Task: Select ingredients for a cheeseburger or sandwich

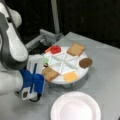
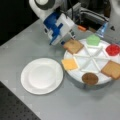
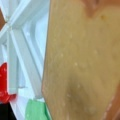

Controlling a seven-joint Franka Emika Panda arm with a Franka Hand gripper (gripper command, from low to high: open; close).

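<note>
The gripper (image 1: 45, 67) (image 2: 67, 41) is seen in both front views at the rim of a white divided tray (image 1: 75, 76) (image 2: 75, 75) on the grey bench (image 1: 105, 65) (image 2: 30, 37), right at a toast square (image 1: 50, 73) (image 2: 73, 46) (image 3: 80, 62) lying on that rim. The fingers are spread apart, but exactly how far, and whether the toast is gripped, cannot be told. In the wrist view that toast fills most of the frame.

The other ingredients are spaced around the rim: a second toast square (image 1: 76, 49) (image 2: 112, 69), a red piece (image 1: 55, 49) (image 2: 113, 49) (image 3: 3, 85), a green piece (image 2: 93, 40) (image 3: 36, 110), a brown disc (image 1: 86, 62) (image 2: 90, 78) and a yellow-orange cheese square (image 1: 70, 76) (image 2: 69, 64).

A round white paper plate (image 1: 75, 106) (image 2: 41, 75) is placed on the bench near the tray, with nothing stacked on it.
</note>
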